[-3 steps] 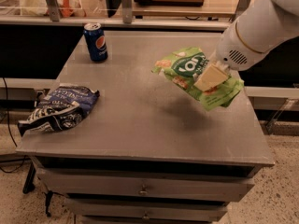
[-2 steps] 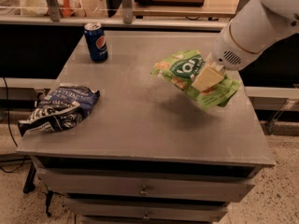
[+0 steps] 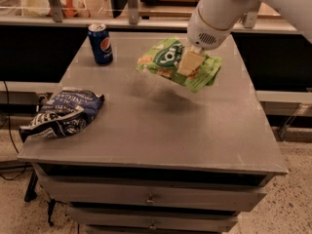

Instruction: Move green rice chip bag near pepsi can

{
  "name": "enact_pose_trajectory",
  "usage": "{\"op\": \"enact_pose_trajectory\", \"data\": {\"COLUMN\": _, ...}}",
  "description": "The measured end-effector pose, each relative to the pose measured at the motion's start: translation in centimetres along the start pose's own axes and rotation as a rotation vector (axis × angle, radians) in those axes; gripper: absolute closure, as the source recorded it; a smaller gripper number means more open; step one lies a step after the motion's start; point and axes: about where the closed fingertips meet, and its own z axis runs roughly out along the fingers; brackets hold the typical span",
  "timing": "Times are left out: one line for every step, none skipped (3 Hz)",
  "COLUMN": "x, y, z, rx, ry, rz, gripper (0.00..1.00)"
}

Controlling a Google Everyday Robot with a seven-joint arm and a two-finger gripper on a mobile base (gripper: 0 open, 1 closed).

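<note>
Green rice chip bag [image 3: 163,61] in end effector [image 3: 190,63] grip, seemingly above table [image 3: 195,130], right of pepsi can [image 3: 101,44]

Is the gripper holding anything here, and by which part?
Yes. The gripper grips the green rice chip bag near its middle, lifted off the table.

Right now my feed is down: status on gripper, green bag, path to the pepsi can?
Gripper shut on green rice chip bag, above table. Pepsi can upright, back left. Dark blue chip bag front left, off path.
</note>
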Motion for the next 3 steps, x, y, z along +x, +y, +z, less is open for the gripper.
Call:
{"op": "enact_pose_trajectory", "data": {"x": -4.3, "y": -2.2, "z": 1.0, "rx": 0.028, "ry": 0.012, "rz": -0.125, "gripper": 1.0}}
{"op": "enact_pose_trajectory", "data": {"x": -7.5, "y": -4.4, "z": 2.5, "rx": 0.058, "ry": 0.016, "rz": -0.19, "gripper": 1.0}}
{"op": "enact_pose_trajectory", "data": {"x": -9.6, "y": -6.4, "z": 4.0, "rx": 0.073, "ry": 0.002, "rz": -0.205, "gripper": 1.0}}
